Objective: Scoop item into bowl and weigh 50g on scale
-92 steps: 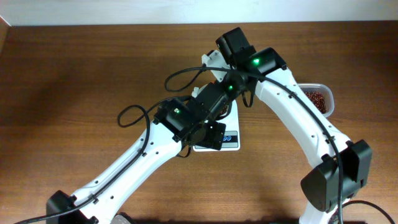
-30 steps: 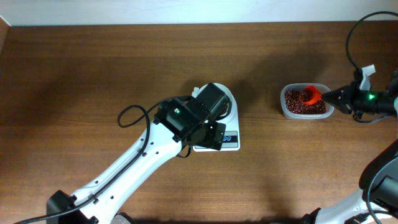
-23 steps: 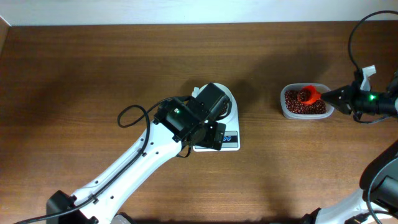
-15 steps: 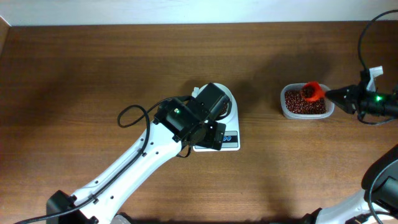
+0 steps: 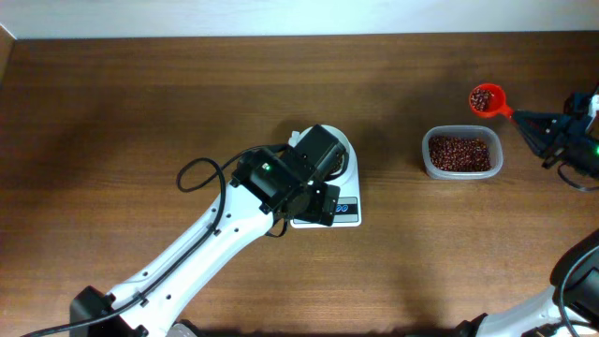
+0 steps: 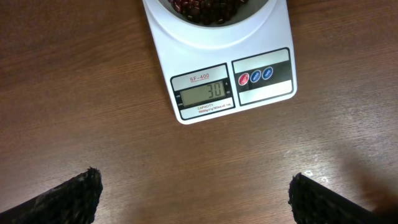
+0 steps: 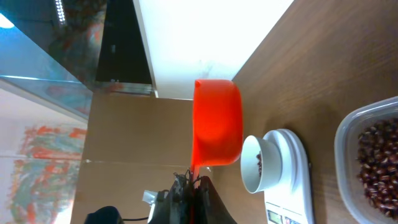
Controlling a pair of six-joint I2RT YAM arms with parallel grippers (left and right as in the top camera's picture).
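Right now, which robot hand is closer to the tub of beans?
Right. The right gripper, holding the red scoop, is just beyond the clear tub at its right end. The left gripper hangs open at the scale, well off to the tub's left.

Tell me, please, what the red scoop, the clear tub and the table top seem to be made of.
The scoop looks like moulded plastic, smooth and slightly glossy: uniform orange-red with soft highlights. The tub is probably thin clear plastic: translucent walls, pale rim. The table is wood or wood-look laminate, fairly matte: grain streaks show, but which cannot be told.
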